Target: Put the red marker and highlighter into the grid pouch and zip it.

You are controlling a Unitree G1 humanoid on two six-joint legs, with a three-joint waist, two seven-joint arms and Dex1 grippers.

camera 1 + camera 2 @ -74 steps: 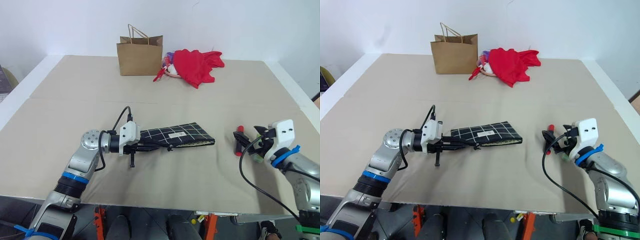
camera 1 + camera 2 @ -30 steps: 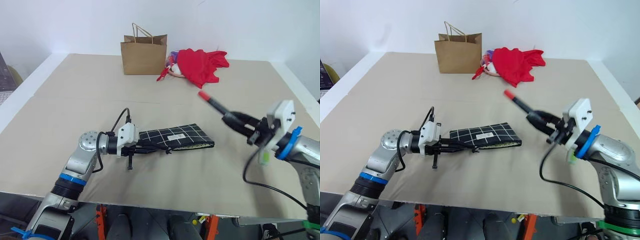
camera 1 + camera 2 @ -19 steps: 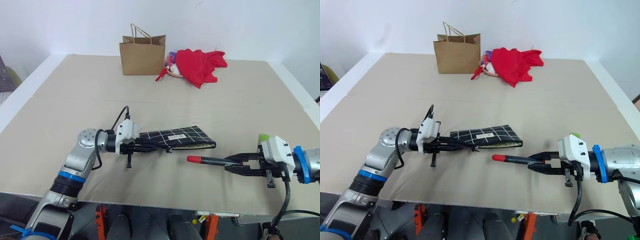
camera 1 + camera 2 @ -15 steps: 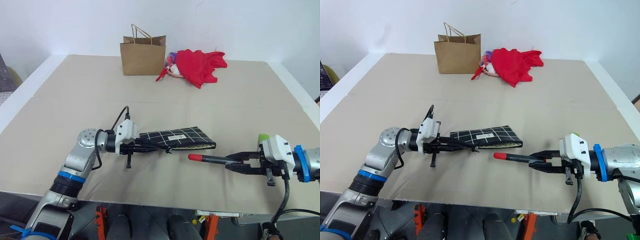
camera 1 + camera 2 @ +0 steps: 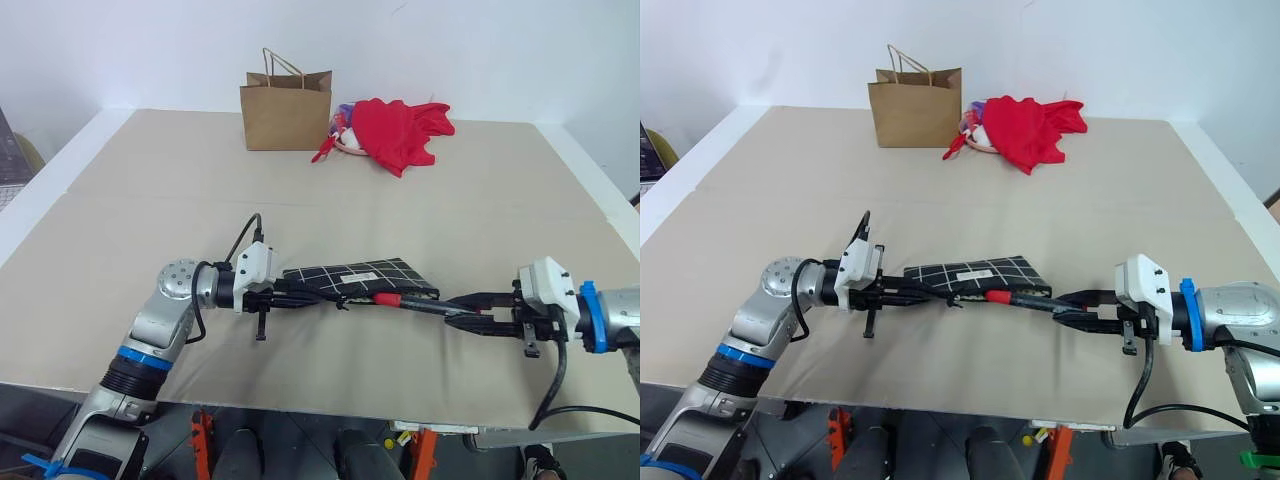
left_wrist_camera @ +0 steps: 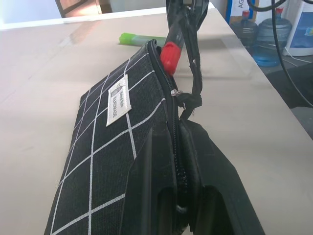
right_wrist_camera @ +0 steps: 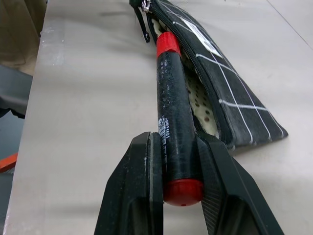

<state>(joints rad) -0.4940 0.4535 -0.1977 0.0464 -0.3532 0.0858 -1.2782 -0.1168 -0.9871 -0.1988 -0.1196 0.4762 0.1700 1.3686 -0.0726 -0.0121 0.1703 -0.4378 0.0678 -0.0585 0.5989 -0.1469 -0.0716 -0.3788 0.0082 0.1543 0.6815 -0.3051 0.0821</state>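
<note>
The grid pouch [image 5: 350,272] lies flat on the table's middle, its zipper side open toward the front. My left gripper [image 5: 287,296] is shut on the pouch's left end by the zipper [image 6: 172,93]. My right gripper [image 5: 458,306] is shut on the red marker [image 5: 412,303], a black barrel with red ends, held nearly level and pointing left. The marker's red tip [image 7: 168,45] sits at the pouch's open mouth, against the dotted lining [image 7: 201,105]. The highlighter [image 6: 139,38], light green, lies on the table beyond the pouch in the left wrist view.
A brown paper bag [image 5: 286,108] stands at the back of the table, with a red cloth [image 5: 400,128] heaped to its right. The table's front edge [image 5: 330,395] runs close below both grippers. Water bottles [image 6: 274,34] stand off the table.
My right gripper swung the marker down from high over the table and carried it left; its red tip has gone from open table to the pouch's mouth. The left gripper kept still.
</note>
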